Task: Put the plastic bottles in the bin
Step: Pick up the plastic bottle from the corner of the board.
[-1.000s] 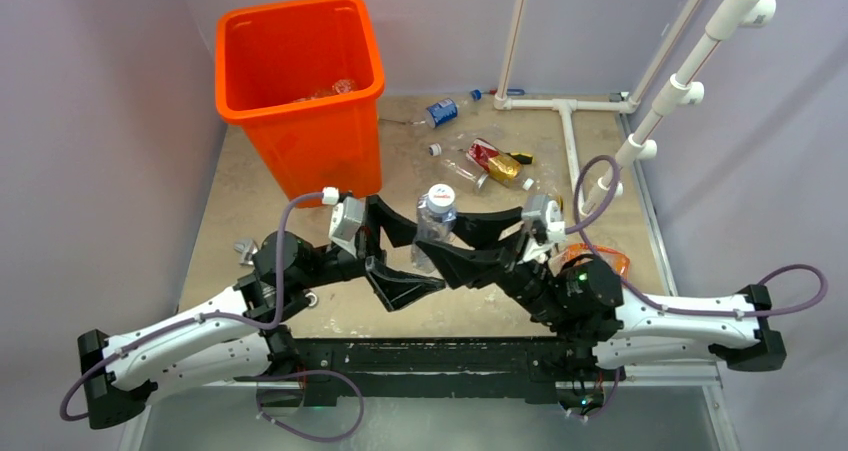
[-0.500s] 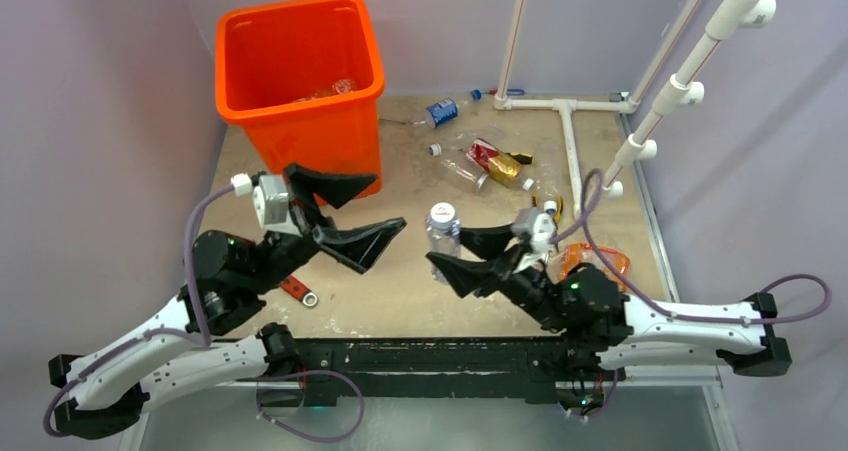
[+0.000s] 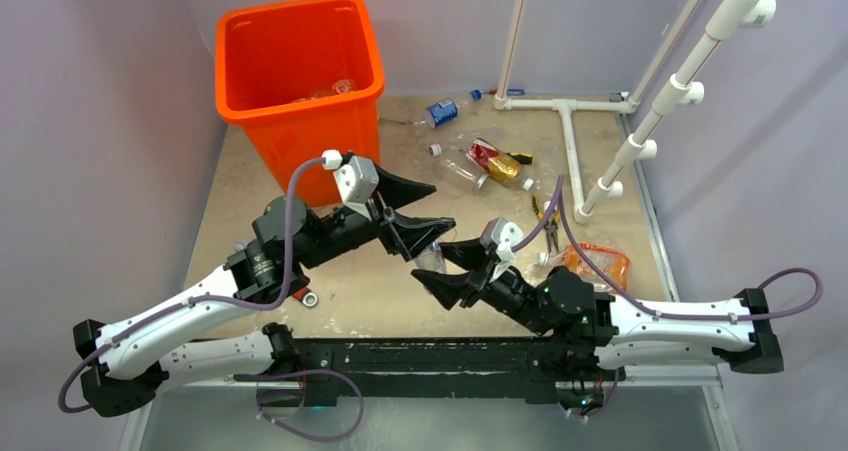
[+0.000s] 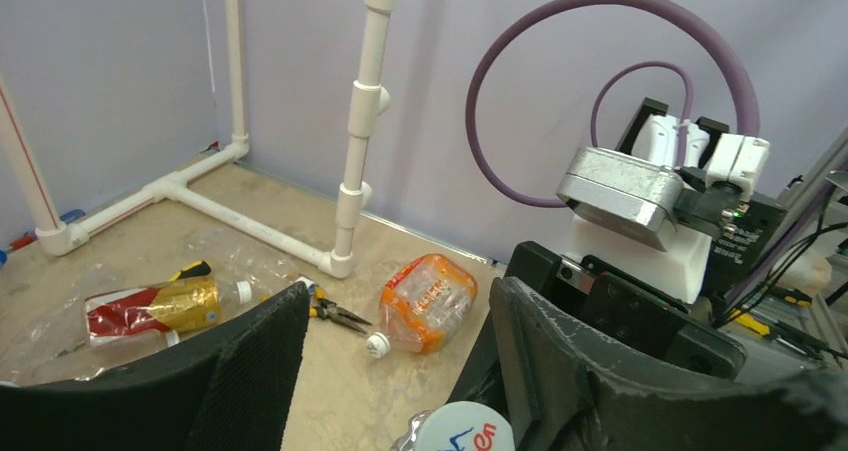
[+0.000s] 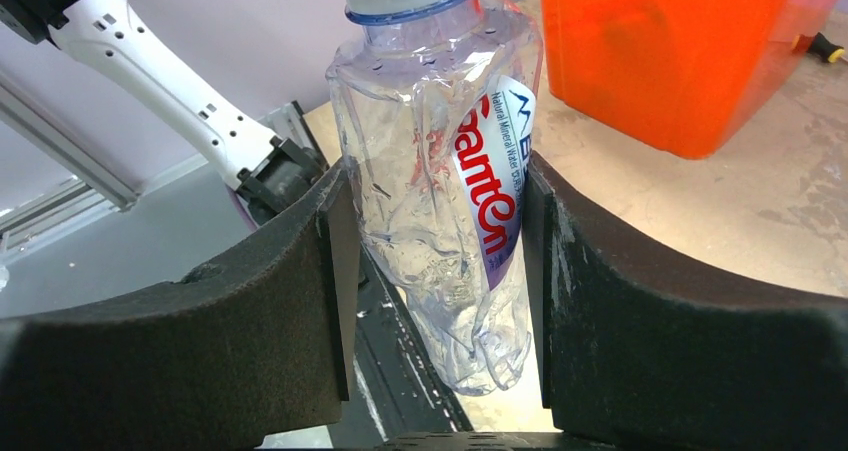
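- From above, the crushed clear bottle (image 5: 440, 201) is almost wholly hidden behind the two claws. Only the right wrist view shows it plainly, upright, with its red and blue label.
- The right gripper (image 5: 432, 176) is clamped on that bottle's body, one pad on each side. The bottle is held clear of the table (image 3: 380, 291).
- The left gripper (image 3: 444, 207) has its fingers apart. In its wrist view the bottle's white cap (image 4: 462, 433) sits between them, cut off by the bottom edge, and contact cannot be made out.
- The orange bin (image 3: 320, 141) stands at the back left, behind the left gripper. Clear bottles show dimly inside it.
- A red-handled wrench (image 3: 300, 293) lies half hidden under the left arm.
- At the back, near the middle, lie a Pepsi bottle (image 3: 440, 111) and a red-labelled bottle (image 3: 484, 152).
- The left wrist view shows the orange-tinted bottle (image 4: 428, 301) lying beside pliers (image 4: 335, 314), near the white pipe frame (image 4: 357, 141).
- A screwdriver handle (image 5: 820, 46) peeks past the bin at the right wrist view's edge.
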